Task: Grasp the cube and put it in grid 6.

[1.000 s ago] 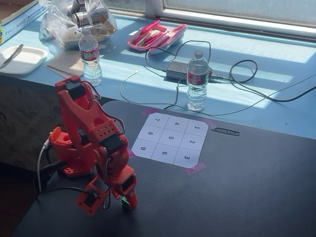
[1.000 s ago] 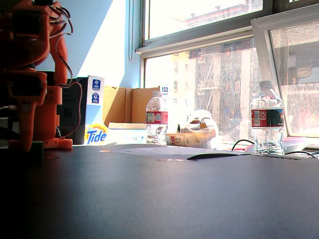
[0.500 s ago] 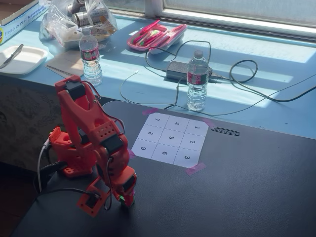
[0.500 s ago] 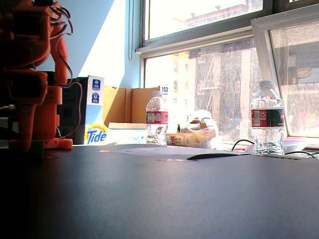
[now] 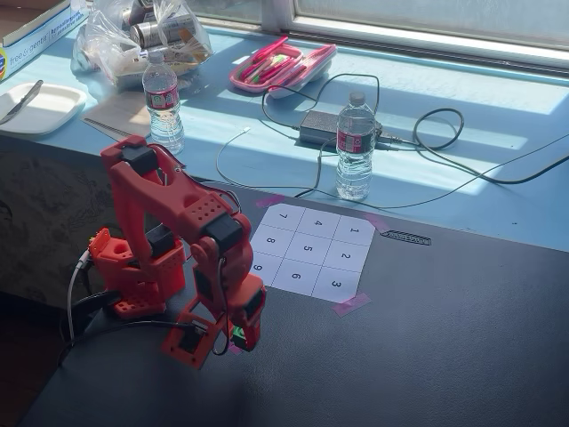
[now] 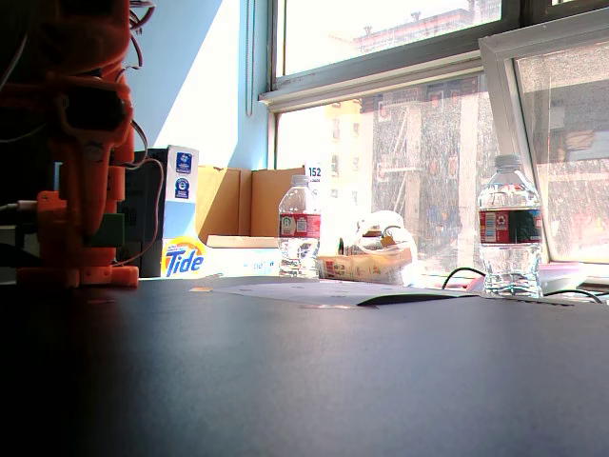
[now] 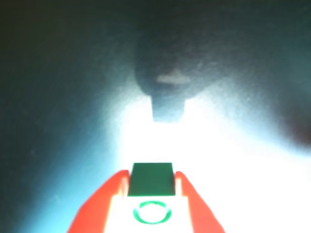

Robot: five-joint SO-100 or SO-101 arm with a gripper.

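Red plastic two-finger tool point(image 7: 151, 187) clamped on tiny green cube w/ pale ring mark point(image 7: 151, 179), held off dark tabletop point(image 5: 427, 338) for carry; white paper cell marked 6 point(image 5: 297, 277) lies just ahead of tool, unoccupied, so drop not yet done.

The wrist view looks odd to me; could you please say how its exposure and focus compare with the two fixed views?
Wrist view: blown-out white glare around the small green cube between the red fingers, dark soft-edged shadow above, everything blurry. A fixed view from above: sharp, window sunlight striping the pale blue counter. A fixed view at table level: backlit by bright windows, dark tabletop underexposed.
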